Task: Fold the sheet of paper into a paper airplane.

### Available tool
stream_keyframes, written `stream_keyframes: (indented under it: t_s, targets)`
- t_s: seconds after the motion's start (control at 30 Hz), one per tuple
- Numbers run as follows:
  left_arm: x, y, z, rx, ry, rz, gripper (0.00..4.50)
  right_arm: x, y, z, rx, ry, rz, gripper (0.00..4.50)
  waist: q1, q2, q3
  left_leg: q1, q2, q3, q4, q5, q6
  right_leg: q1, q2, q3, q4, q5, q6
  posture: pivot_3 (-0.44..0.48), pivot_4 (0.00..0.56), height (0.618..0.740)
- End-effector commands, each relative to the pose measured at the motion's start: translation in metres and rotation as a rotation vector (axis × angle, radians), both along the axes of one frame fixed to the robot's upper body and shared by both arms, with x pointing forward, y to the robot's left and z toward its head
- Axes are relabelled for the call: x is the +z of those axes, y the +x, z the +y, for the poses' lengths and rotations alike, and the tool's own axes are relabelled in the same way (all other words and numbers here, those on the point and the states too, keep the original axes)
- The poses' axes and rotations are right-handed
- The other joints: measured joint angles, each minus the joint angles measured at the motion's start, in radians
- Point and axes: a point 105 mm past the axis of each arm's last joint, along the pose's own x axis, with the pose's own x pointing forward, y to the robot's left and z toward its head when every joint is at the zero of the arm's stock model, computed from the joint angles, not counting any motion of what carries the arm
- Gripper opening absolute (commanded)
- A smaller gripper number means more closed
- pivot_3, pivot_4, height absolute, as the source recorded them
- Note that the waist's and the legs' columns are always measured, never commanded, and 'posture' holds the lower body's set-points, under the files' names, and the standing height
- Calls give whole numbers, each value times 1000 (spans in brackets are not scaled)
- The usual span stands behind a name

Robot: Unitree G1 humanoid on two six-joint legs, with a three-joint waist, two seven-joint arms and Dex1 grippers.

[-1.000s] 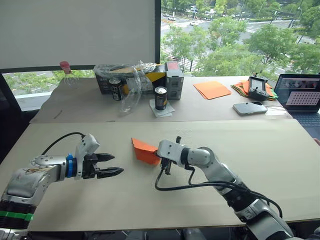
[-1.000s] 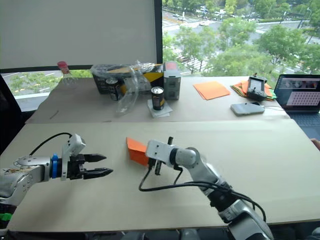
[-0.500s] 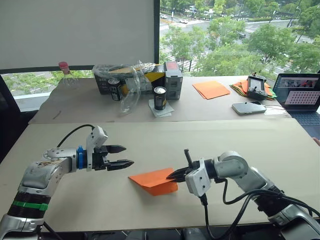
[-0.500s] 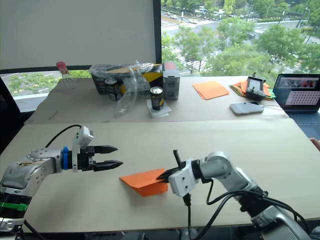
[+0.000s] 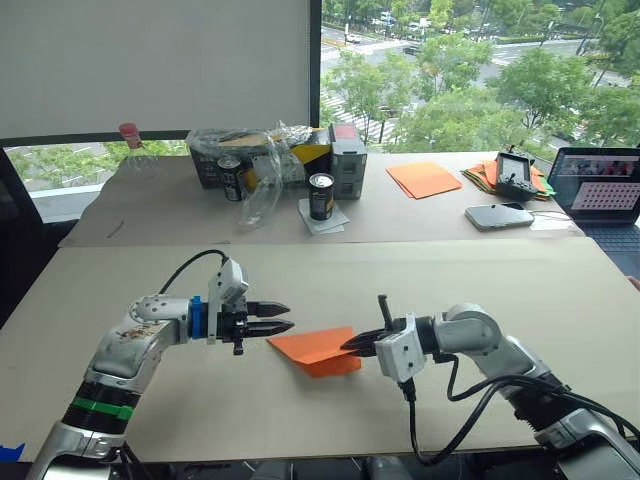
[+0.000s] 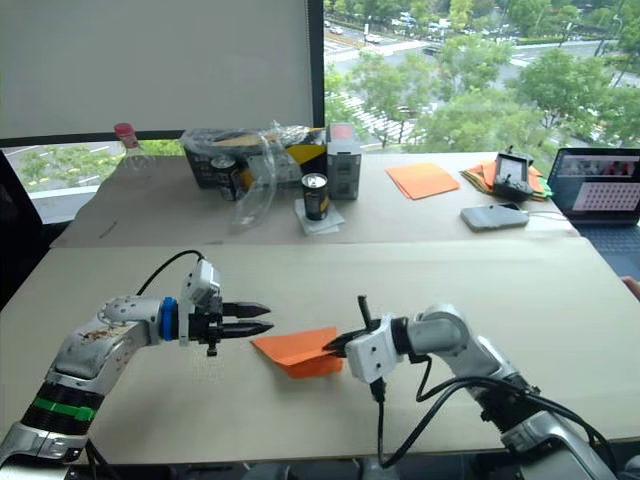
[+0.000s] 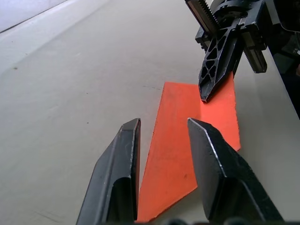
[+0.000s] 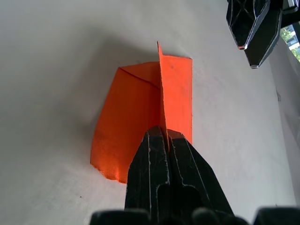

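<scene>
The sheet of paper (image 5: 315, 348) is a folded bright-orange pointed shape lying near the middle of the front table. One flap stands up along its length (image 8: 161, 84). My right gripper (image 5: 346, 347) is shut on that flap at the paper's right end, its fingers (image 8: 159, 154) pressed together. My left gripper (image 5: 290, 316) hovers at the paper's left corner with its two fingers a narrow gap apart. The orange paper (image 7: 187, 140) shows through that gap, and I cannot tell whether the fingers touch it. The right gripper's tip (image 7: 206, 96) holds the flap at the paper's right end.
The back table holds a bottle (image 5: 130, 140), two cans (image 5: 321, 195), a crumpled clear bag over a box (image 5: 262, 160), flat orange sheets (image 5: 424, 179), a coloured paper pile with a controller (image 5: 515, 175), a phone (image 5: 499, 215) and a laptop (image 5: 604, 190).
My left gripper has moved right up to the paper's left corner and its fingers have narrowed. The right gripper, still shut on the paper, has carried it closer to me.
</scene>
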Motion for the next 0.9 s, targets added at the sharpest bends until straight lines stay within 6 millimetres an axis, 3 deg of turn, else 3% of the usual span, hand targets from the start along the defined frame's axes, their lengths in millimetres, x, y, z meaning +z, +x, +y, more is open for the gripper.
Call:
stream_keyframes:
  t_s: [0.03, 0.07, 0.33, 0.67, 0.9]
  targets:
    - [13, 4, -2, -25, -22, -86, 287, 5, -4, 3, -22, 35, -29, 0, 6, 0, 0, 0, 0, 0, 0, 0, 0, 0, 0, 0, 0, 0, 0, 0, 150, 670]
    - [13, 2, -3, -56, -21, -89, 28, 3, -4, 2, -31, 34, -24, 0, 8, 0, 0, 0, 0, 0, 0, 0, 0, 0, 0, 0, 0, 0, 0, 0, 150, 670]
    - [-10, -4, -12, -162, 78, -104, 28, -5, -5, -5, -80, 7, -9, 0, 13, 0, 0, 0, 0, 1, 1, 0, 0, 0, 0, 0, 0, 0, 0, 0, 150, 670]
    - [-28, 3, -30, -159, 112, -110, 28, -6, -10, -2, -70, 3, -14, 0, 17, 0, 0, -1, -1, 1, 1, 0, 1, 1, 0, 0, 0, 0, 0, 0, 150, 670]
    - [-55, -3, -25, -174, 216, -77, 28, -1, -8, -9, -66, -10, -22, 0, 17, 0, 0, -1, -1, 1, 2, 0, 1, 1, 0, 0, 0, 0, 0, 0, 150, 670]
